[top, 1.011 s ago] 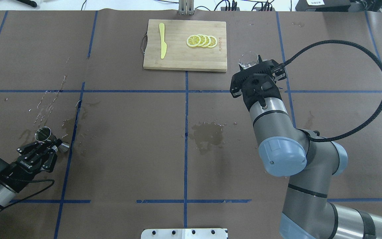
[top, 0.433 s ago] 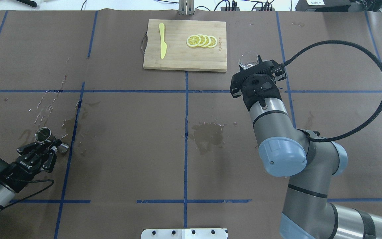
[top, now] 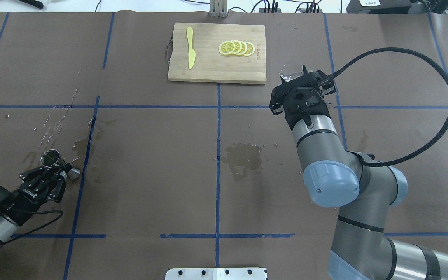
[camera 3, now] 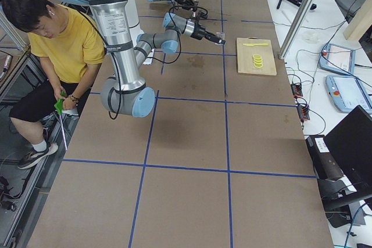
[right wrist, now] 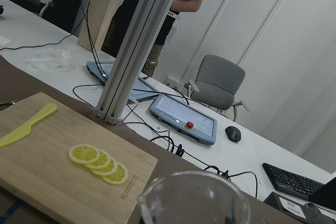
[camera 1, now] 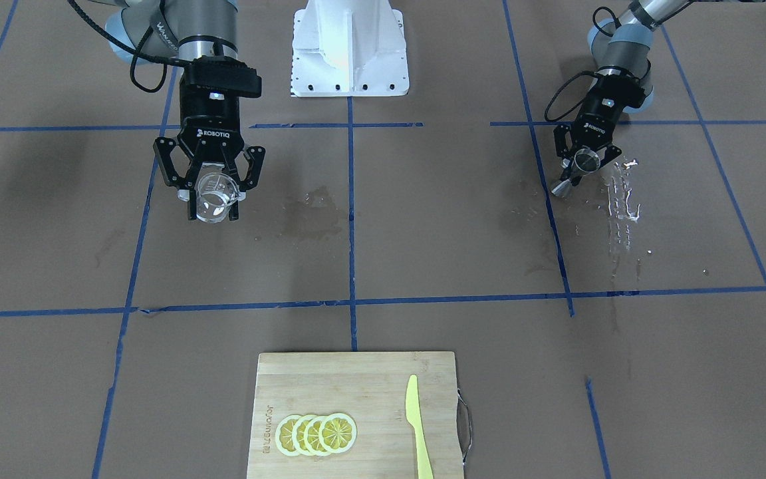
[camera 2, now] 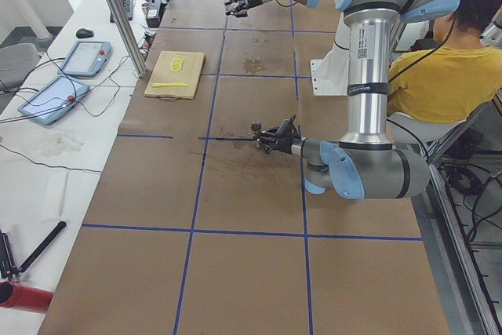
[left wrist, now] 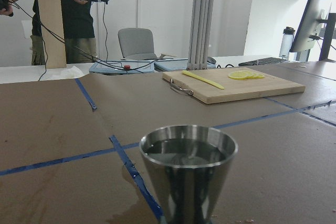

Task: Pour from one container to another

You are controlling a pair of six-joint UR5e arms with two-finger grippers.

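My left gripper [top: 63, 168] is shut on the waist of a steel jigger [top: 50, 157], low over the table's near left. In the left wrist view the jigger [left wrist: 188, 170] stands upright with liquid showing in its cup. Opposite the robot, the camera shows the jigger [camera 1: 576, 170] beside a streak of spilled water. A clear glass beaker [camera 1: 213, 194] hangs above the table with my right gripper [camera 1: 213, 211] shut on it. From overhead that right gripper [top: 301, 76] is just right of the cutting board, with the beaker [top: 290, 69] poking out past it. Only the beaker's rim [right wrist: 193, 198] shows in the right wrist view.
A wooden cutting board [top: 216, 66] at the far middle carries lemon slices [top: 236, 48] and a yellow knife [top: 190, 47]. A damp patch [top: 243, 157] marks the table's centre and water streaks [top: 58, 120] lie ahead of the jigger. A seated person [camera 3: 64, 45] is beside the robot's base.
The left gripper with the jigger has drifted very slightly back toward the robot. The right arm and beaker have not moved.
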